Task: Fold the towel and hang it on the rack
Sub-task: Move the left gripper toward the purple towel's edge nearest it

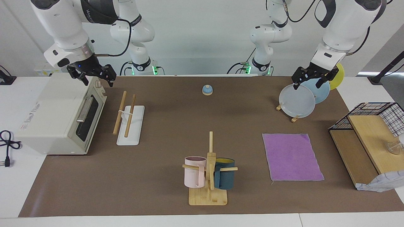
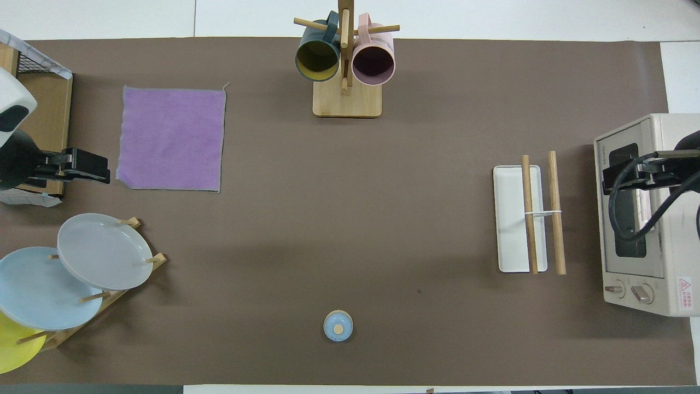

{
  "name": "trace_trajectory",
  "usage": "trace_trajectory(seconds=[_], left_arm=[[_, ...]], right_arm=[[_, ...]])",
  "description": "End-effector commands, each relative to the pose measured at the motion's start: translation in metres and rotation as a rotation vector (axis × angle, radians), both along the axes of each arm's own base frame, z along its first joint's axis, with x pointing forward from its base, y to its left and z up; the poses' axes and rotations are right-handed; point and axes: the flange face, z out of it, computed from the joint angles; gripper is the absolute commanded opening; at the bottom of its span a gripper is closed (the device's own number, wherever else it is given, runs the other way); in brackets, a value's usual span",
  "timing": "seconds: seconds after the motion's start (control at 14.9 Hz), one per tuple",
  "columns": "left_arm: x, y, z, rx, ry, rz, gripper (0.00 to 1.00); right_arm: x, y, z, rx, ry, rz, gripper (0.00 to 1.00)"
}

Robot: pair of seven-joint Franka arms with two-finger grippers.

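Between towel and rack, mug tree

We see both arms raised and bent at the elbow, wrists angled down toward the table. The left gripper hangs in the air at the left arm's end of the table, its two fingers spread apart and holding nothing. The right gripper hangs at the right arm's end, its fingers likewise apart and empty. Neither touches anything.
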Motion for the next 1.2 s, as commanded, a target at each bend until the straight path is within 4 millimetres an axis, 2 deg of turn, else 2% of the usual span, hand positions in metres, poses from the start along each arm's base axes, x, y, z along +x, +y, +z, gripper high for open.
trace_trajectory(seconds=[0.0, 0.2, 0.33, 0.47, 0.54, 0.6, 0.67, 0.8, 0.94, 1.14], left_arm=[[-0.005, 0.0, 0.0, -0.002, -0.012, -0.005, 1.0], [-0.005, 0.002, -0.001, -0.003, -0.015, 0.009, 1.0], [-0.015, 0.009, -0.017, -0.02, 0.004, 0.03, 1.0], [-0.012, 0.018, -0.039, -0.022, -0.031, 0.044, 1.0], [-0.003, 0.021, -0.056, -0.025, -0.03, 0.042, 1.0], [0.01, 0.03, -0.084, -0.03, -0.024, 0.048, 1.0], [0.021, 0.047, -0.106, -0.034, -0.022, 0.072, 1.0], [0.047, 0.067, -0.162, -0.047, 0.002, 0.102, 1.0], [0.064, 0.102, -0.209, -0.059, -0.006, 0.16, 1.0], [0.075, 0.118, -0.256, -0.069, -0.001, 0.186, 1.0]], right_arm=[[-0.007, -0.002, 0.001, 0.005, 0.006, 0.012, 1.0], [-0.007, -0.001, 0.001, 0.005, 0.006, 0.013, 1.0], [-0.007, -0.002, 0.001, 0.005, 0.006, 0.012, 1.0], [-0.007, -0.001, 0.001, 0.005, 0.006, 0.013, 1.0], [-0.007, -0.001, 0.001, 0.005, 0.006, 0.013, 1.0], [-0.007, -0.002, 0.001, 0.005, 0.006, 0.012, 1.0], [-0.007, -0.002, 0.001, 0.005, 0.006, 0.012, 1.0], [-0.007, -0.001, 0.001, 0.005, 0.006, 0.013, 1.0], [-0.007, -0.001, 0.001, 0.005, 0.006, 0.013, 1.0], [-0.007, -0.001, 0.001, 0.005, 0.006, 0.013, 1.0]])
